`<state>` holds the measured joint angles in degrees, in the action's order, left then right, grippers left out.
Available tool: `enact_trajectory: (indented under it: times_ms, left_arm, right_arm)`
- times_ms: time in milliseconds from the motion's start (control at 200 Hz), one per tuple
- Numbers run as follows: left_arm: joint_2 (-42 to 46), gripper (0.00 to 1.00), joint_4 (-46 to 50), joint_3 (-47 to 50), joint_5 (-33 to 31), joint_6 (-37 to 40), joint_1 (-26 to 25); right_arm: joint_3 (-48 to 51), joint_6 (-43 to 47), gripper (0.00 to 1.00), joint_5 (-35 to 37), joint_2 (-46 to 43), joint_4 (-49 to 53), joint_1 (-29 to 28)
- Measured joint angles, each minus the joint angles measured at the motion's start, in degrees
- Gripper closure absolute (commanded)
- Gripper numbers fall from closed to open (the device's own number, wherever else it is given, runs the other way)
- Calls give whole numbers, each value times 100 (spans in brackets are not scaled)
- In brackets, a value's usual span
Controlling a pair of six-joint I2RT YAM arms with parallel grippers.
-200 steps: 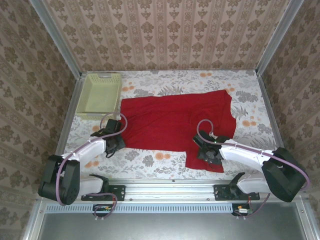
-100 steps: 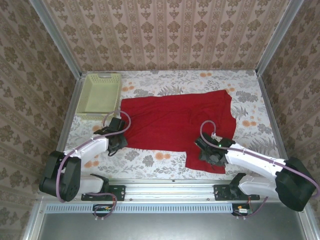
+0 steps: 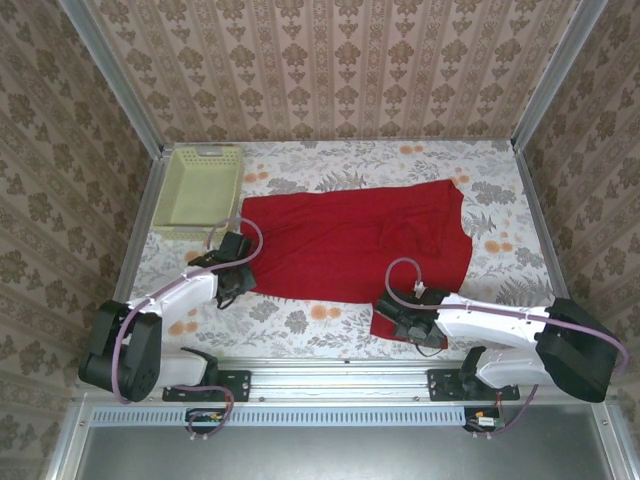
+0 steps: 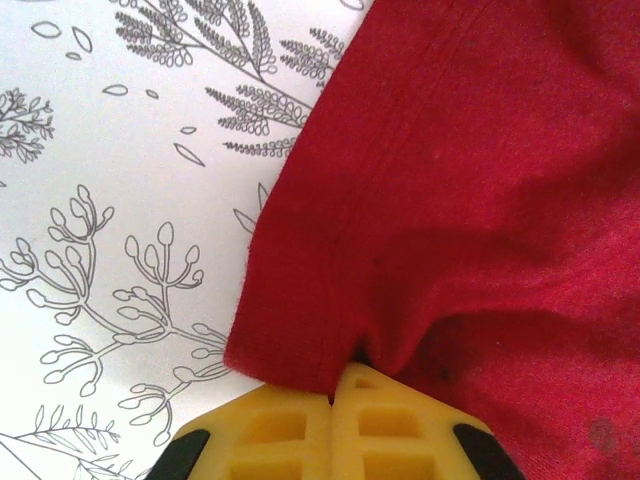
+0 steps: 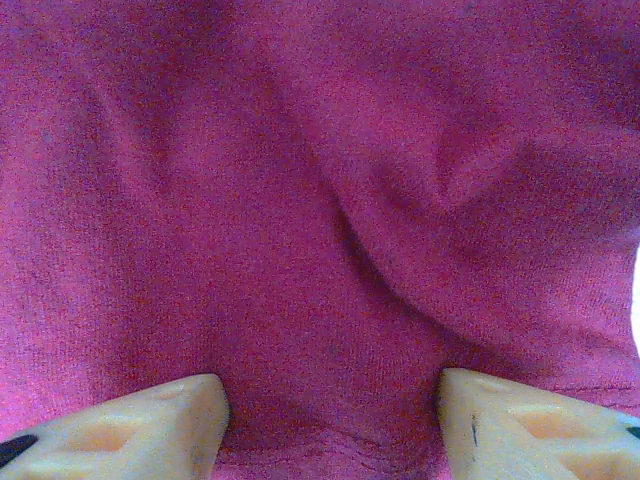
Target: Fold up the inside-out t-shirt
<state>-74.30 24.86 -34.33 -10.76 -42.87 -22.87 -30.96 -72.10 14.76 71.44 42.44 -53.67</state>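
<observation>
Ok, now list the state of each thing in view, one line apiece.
t-shirt, spread out flat, wrinkled, not yet folded
basket, upright, empty
left gripper, shut on the t-shirt's edge
right gripper, open, jaws apart over the t-shirt's near part

T-shirt [image 3: 350, 245]: red knit cloth, matt, soft and creased, with a stitched hem line along its edge in the left wrist view; the table cover [image 3: 300, 318] beneath it is a matt white sheet printed with flowers, possibly cloth, though no weave can be made out. Basket [image 3: 208, 151] at the far left corner of the table: pale yellow-green perforated plastic with a faint sheen. Left gripper [image 4: 332, 385] and right gripper [image 5: 330, 400]: fingers [image 4: 285, 430] of smooth moulded yellow plastic with recessed pockets; arm shells [image 3: 490, 318] glossy white plastic; rail [image 3: 330, 368] along the near edge bare silver metal.
</observation>
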Motion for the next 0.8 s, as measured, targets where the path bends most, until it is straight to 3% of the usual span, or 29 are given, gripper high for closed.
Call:
enact_trajectory:
  times_ms: [95, 255, 350, 580, 670, 800]
  left_arm:
    - [0, 100, 2, -17, 0, 0, -22]
    - [0, 100, 2, -28, -2, 0, -90]
    - [0, 100, 44, -57, -11, 0, -146]
    - [472, 100, 282, -129, -238, 0, -374]
    - [713, 100, 365, -249, -319, 0, -505]
    - [710, 100, 474, -573, -411, 0, -560]
  right_arm:
    - [-35, -122, 52, 76, 103, -44, -116]
    - [-90, -153, 83, 133, 144, -168, -173]
    - [-144, -122, 93, 160, 144, -37, -173]
    - [-710, 166, 99, 605, -470, 1008, 164]
    - [-986, 535, 99, 691, -903, 1228, 739]
    - [-1471, 1447, 98, 658, -1185, 1314, 2002]
